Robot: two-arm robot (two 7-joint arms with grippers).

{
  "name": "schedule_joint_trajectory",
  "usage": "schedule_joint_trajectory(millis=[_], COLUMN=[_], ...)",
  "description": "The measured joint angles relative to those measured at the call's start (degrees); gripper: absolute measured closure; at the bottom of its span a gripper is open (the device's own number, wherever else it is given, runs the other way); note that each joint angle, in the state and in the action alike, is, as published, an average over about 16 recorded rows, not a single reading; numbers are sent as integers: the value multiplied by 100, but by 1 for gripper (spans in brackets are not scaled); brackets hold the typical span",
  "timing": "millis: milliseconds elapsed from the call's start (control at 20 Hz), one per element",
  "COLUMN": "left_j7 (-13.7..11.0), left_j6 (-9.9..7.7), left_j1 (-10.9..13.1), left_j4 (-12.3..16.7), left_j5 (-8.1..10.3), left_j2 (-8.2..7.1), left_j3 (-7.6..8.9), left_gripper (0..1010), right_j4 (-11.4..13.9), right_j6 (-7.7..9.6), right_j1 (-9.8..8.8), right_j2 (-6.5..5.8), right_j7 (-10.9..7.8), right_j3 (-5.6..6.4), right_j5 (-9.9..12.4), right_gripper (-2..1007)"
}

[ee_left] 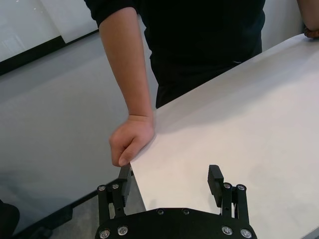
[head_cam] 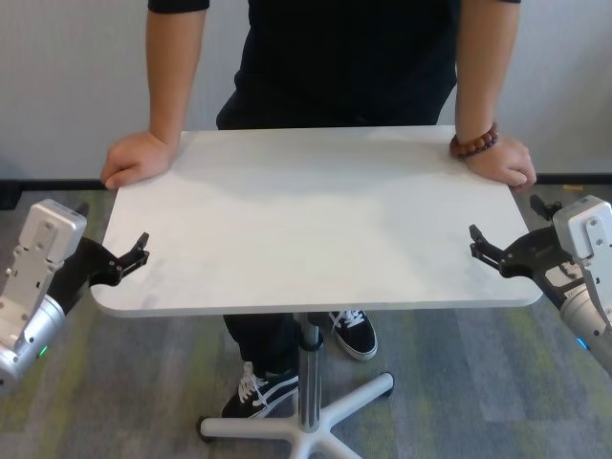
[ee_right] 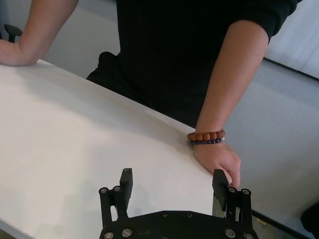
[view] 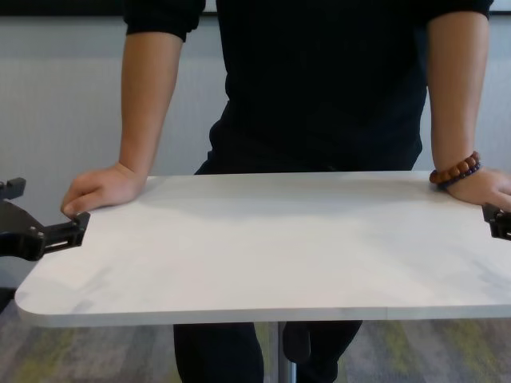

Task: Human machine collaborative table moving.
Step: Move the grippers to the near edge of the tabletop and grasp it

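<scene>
Both grippers spread at the table's side edges, gripping nothing yet.

The left gripper (head_cam: pixel 137 251) and right gripper (head_cam: pixel 481 245) stand with jaws apart, flanking the table (head_cam: pixel 316 225), which stands between robot and human (head_cam: pixel 344 57), whose hands press its far corners. Best to close both evenly on the rim together, level, before any push.

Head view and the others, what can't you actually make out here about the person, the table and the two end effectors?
- The person's face: cut off by the top edge in every view.
- The table's pole and base: the base showing only in the head view, the pole partly behind the tabletop.
- The fingers of the left end effector and right end effector: not hidden, all plain to see in the wrist views.
- The bracelet's far side: hidden by the wrist.
</scene>
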State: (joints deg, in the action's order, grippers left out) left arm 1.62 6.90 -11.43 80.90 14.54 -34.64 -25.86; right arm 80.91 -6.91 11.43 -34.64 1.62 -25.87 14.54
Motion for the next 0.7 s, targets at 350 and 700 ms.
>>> schedule_joint_trajectory(millis=[350, 700], left_j7=[0, 0], left_j6=[0, 0], left_j1=[0, 0], left_j4=[0, 0], left_j5=[0, 0], left_j2=[0, 0], left_j3=[0, 0], left_gripper=[10, 10], right_j4=[0, 0], right_j6=[0, 0], right_j1=[0, 0], right_j2=[0, 0], right_j7=[0, 0], right_j3=[0, 0], right_j5=[0, 0], right_gripper=[0, 0])
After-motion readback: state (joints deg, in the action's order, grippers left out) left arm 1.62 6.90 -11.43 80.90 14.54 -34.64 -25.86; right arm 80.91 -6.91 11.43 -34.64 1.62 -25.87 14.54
